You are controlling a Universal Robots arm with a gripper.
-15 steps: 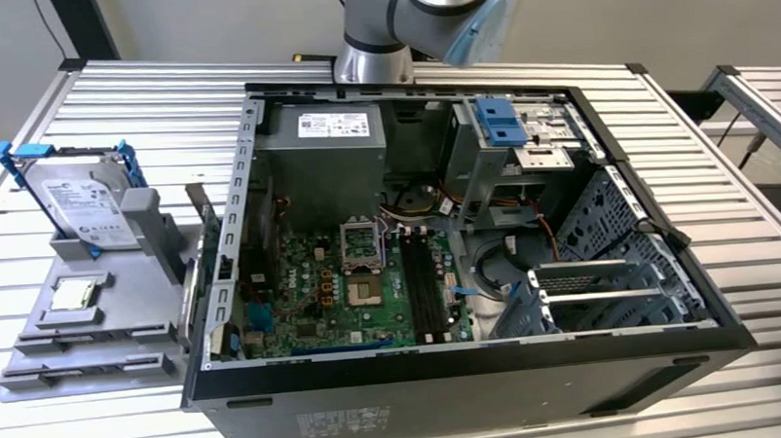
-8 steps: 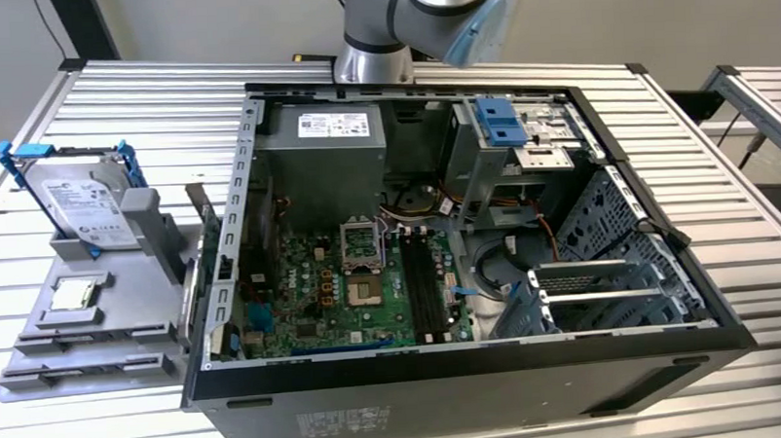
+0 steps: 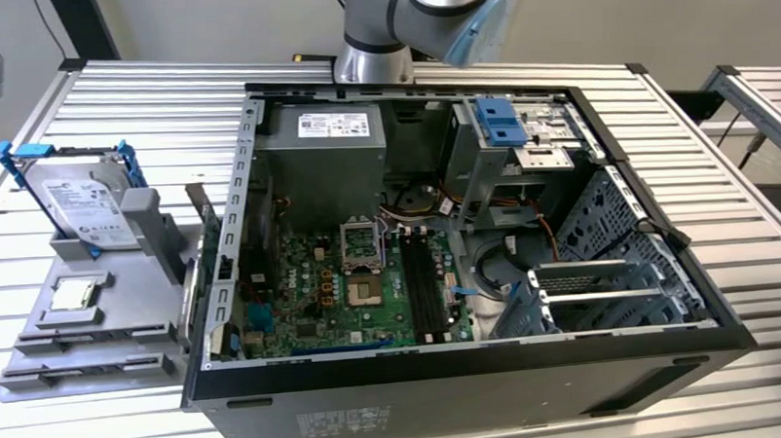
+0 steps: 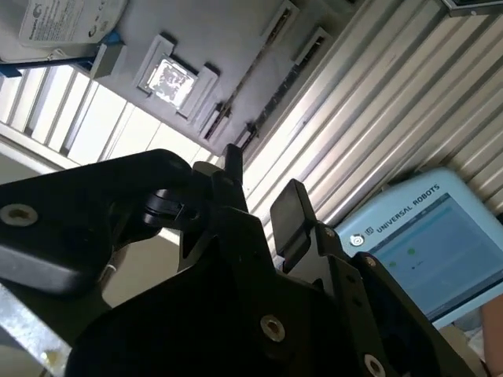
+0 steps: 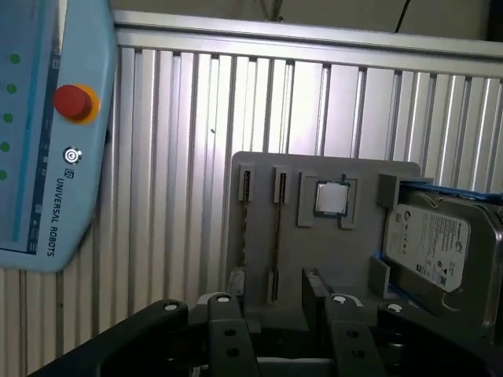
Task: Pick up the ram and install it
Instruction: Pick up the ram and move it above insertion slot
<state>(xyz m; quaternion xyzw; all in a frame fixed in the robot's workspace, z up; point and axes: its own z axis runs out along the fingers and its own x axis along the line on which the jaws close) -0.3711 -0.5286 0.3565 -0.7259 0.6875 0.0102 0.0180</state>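
Observation:
My gripper (image 5: pixel 275 318) hangs above the grey holder plate (image 5: pixel 314 259), its two black fingers (image 4: pixel 292 210) apart with nothing between them. In the holder's long slot nearer the processor chip lies a thin dark strip, seen edge-on, which looks like the ram (image 5: pixel 277 232); in the second wrist view it is a thin line, the ram (image 4: pixel 240 82). In the exterior view the holder (image 3: pixel 89 332) lies at the exterior view's left of the open computer case (image 3: pixel 474 372). The black memory slots (image 3: pixel 423 286) run along the green motherboard (image 3: pixel 308 290) inside the case.
A silver hard drive (image 3: pixel 85 205) in blue brackets stands at the holder's far end, with a processor chip (image 5: pixel 332 198) beside it. A pale blue control tablet (image 5: pixel 47 133) with a red button lies on the ribbed metal table (image 3: pixel 127 111). The arm's base (image 3: pixel 374 59) stands behind the case.

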